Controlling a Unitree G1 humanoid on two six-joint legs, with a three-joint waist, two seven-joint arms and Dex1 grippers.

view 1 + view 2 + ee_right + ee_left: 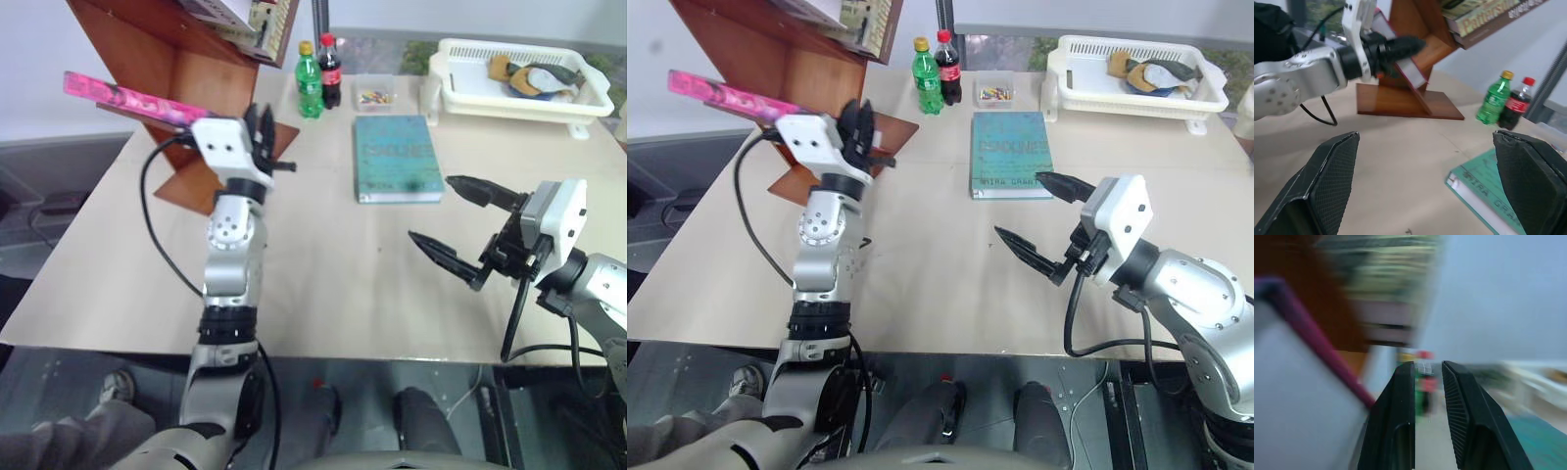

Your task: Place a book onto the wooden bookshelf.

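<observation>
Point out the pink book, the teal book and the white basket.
pink book (108,95), left eye view, cover.
teal book (396,157), left eye view, cover centre.
white basket (470,101), left eye view, front wall.

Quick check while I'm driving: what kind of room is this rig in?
Probably a lab or office test setup: a plain table staged with props, namely a wooden bookshelf, a teal book, two soda bottles and a white basket.

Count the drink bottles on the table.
2. A green bottle and a cola bottle stand side by side at the table's far edge, between the bookshelf and the white basket. None can be made out in the basket.
</observation>
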